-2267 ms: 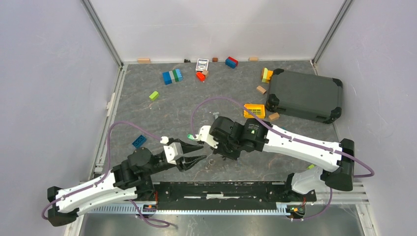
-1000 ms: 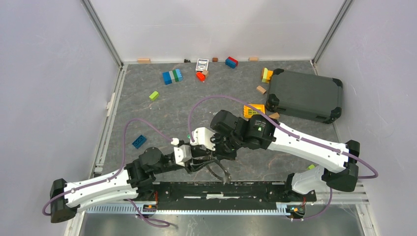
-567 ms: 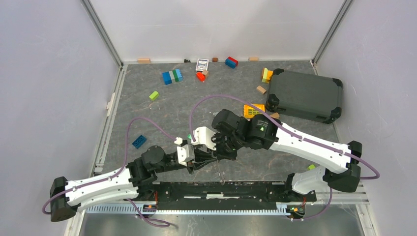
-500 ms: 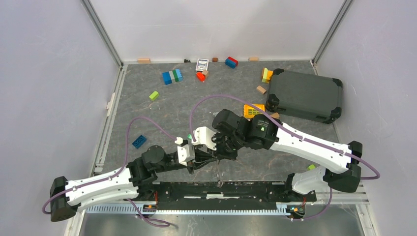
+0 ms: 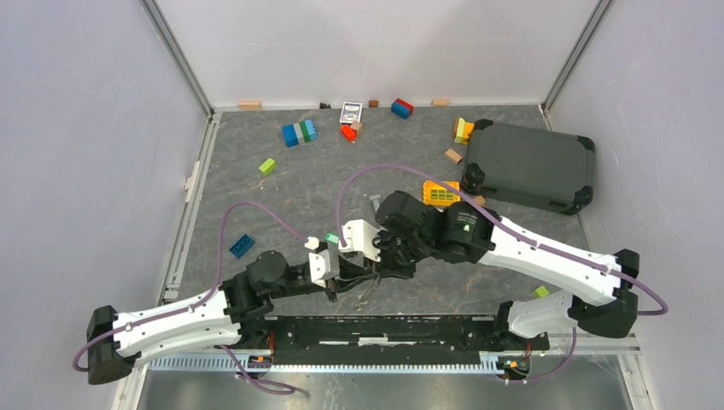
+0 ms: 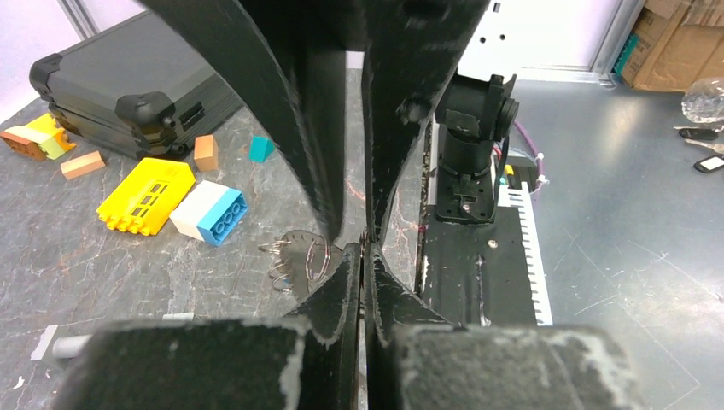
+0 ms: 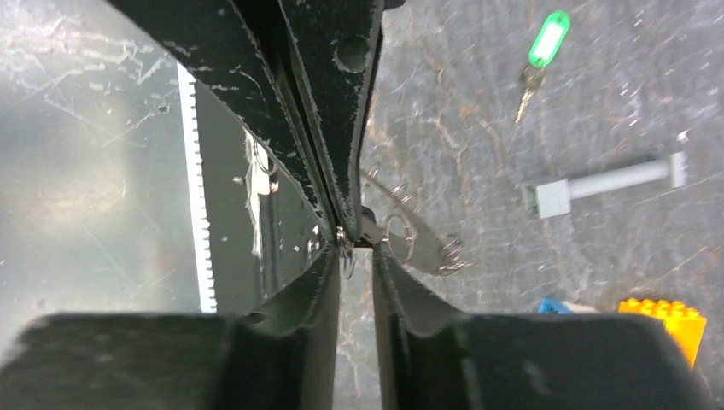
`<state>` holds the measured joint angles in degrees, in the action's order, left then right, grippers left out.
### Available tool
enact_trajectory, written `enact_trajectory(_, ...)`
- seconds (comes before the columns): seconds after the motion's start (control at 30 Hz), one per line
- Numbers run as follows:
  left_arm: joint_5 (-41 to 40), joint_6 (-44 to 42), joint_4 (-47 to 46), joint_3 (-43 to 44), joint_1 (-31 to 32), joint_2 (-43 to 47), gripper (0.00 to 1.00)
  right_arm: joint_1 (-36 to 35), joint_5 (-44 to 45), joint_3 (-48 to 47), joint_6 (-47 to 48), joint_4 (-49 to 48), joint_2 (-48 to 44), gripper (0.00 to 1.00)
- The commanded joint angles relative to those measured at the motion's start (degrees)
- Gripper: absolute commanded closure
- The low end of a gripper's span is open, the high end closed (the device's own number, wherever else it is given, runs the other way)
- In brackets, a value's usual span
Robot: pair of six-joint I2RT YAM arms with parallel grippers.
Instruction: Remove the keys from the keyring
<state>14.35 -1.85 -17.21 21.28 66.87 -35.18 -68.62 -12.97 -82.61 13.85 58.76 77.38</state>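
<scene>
The keyring [image 6: 300, 260] is a bunch of thin silver wire rings with a flat silver key blade, hanging well above the table between both grippers. It also shows as the keyring [image 7: 410, 243] and, faintly, the keyring [image 5: 369, 290]. My left gripper [image 6: 363, 249] is shut, pinching the bunch at its edge; its fingertips [image 7: 341, 218] hold small metal loops. My right gripper [image 7: 352, 252] faces it tip to tip with jaws slightly apart, open beside the key blade. A green-headed key [image 7: 545, 47] lies loose on the table, also seen as the green-headed key [image 5: 330, 237].
A grey metal bar [image 7: 598, 183] lies near the green key. A yellow grid block [image 5: 441, 192], a white-and-blue brick [image 6: 209, 212] and a dark case [image 5: 529, 164] sit right of centre. A blue brick [image 5: 242, 246] lies left. The black base rail [image 5: 384, 329] runs close below the grippers.
My left gripper has closed onto the ring bunch. My right gripper's jaws, shut before, have parted a little. The dangling bunch has risen toward the fingertips.
</scene>
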Motion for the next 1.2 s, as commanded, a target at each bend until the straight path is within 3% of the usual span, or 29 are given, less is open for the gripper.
enact_trajectory(0.0,1.3,1.3,-4.7,-0.3,0.1,3.1,0.98,-0.2,1.8,2.2,0.2,-8.3,-6.1,0.69)
enact_trajectory(0.13,0.4,4.2,-7.7,-2.4,0.1,5.7,0.98,-0.2,0.7,6.8,0.2,-14.0,-10.0,0.62)
enact_trajectory(0.53,-1.0,6.4,-11.1,-4.9,0.1,10.3,0.98,-0.2,-2.9,17.5,-1.9,-29.1,-18.6,0.64)
enact_trajectory(0.93,-1.4,6.4,-10.8,-4.6,0.1,11.1,0.98,-0.2,-5.7,19.5,-2.3,-31.4,-18.7,0.72)
enact_trajectory(1.17,-2.1,5.9,-9.8,-4.4,0.1,12.0,0.98,-0.2,-2.1,19.3,-2.0,-31.1,-20.9,0.68)
